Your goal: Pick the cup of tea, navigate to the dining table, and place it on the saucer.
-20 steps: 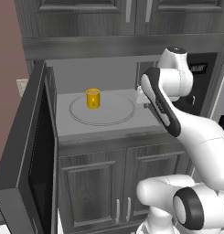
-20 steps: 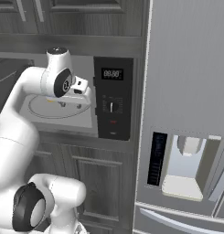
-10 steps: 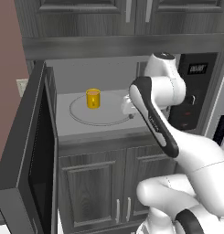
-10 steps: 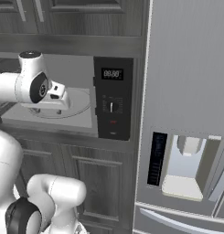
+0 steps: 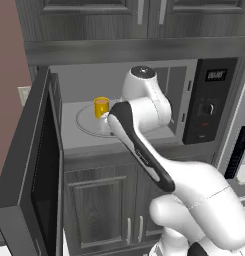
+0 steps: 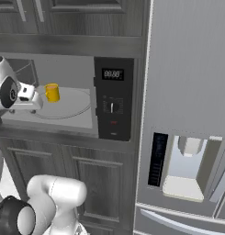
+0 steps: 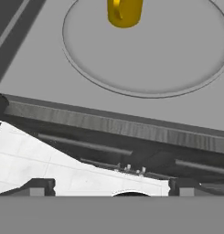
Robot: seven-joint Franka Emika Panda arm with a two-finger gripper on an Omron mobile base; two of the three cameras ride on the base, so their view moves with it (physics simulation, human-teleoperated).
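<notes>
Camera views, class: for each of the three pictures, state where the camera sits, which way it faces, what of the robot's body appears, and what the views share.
Left base view: behind the arm's left, facing the open microwave; the white arm rises at lower right.
Right base view: behind its right, facing microwave and fridge; the arm is at left.
Hand view: on the hand, looking over the microwave's sill at the turntable plate; dark fingertips at bottom.
All three share the cup of tea on that plate.
</notes>
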